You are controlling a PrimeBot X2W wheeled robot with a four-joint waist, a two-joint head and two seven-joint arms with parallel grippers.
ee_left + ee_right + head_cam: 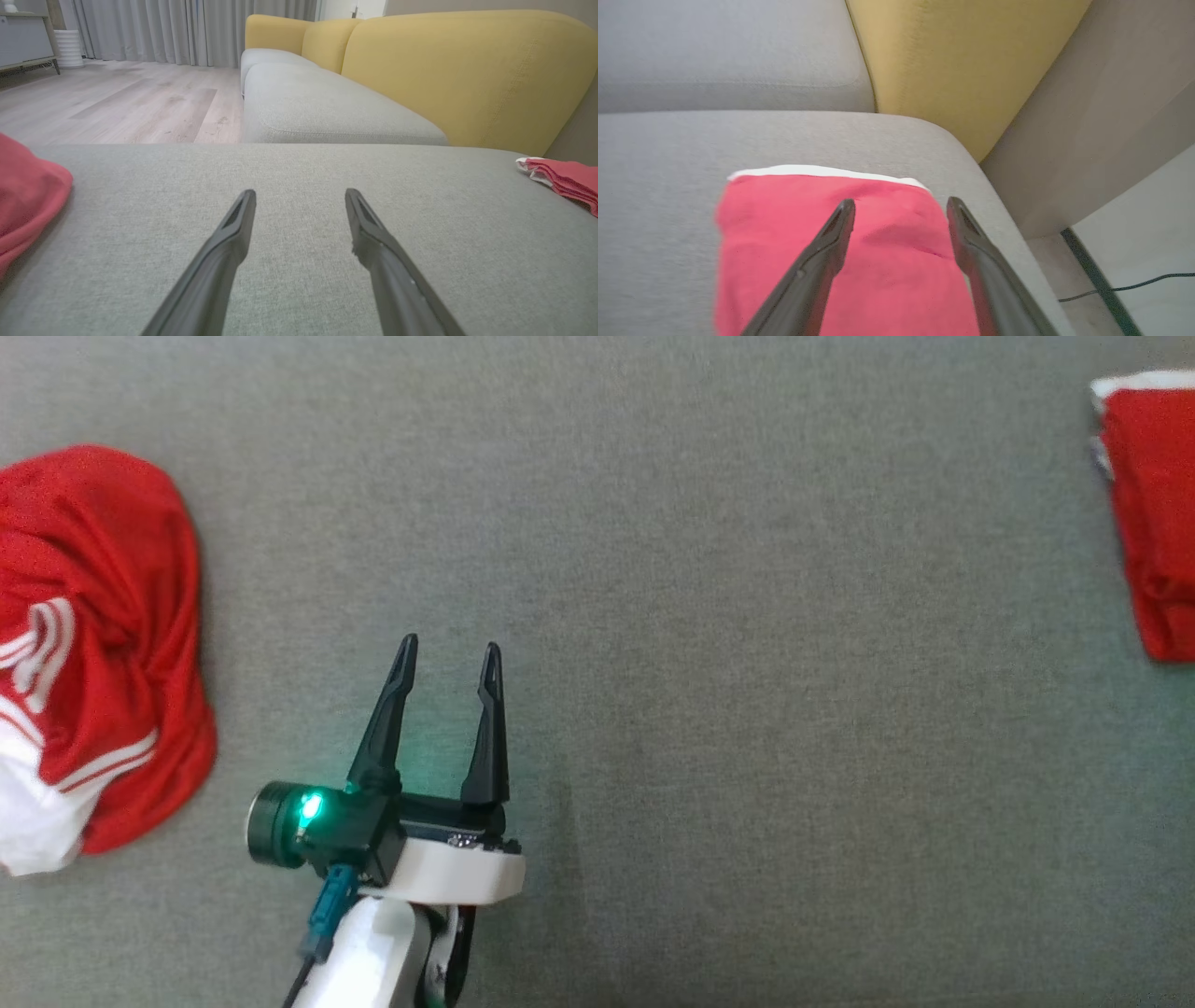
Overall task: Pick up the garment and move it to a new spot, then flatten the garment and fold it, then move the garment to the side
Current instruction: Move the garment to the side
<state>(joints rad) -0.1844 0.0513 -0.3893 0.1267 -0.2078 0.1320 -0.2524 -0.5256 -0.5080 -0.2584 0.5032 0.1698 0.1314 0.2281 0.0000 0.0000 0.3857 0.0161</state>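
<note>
Red folded garment (892, 280) lies under the right gripper (900, 205) — fingers spread, gripping nothing; left gripper (450, 646) likewise.

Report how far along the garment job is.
Done: the folded garment lies flat at the right edge of the cushion. In hand: the right tool hangs open over it, gripping nothing. To do: the crumpled garment at the left lies untouched, the left tool open beside it.

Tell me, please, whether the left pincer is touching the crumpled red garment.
Apart. The head view shows bare grey cushion between the left pincer and the crumpled red garment.
</note>
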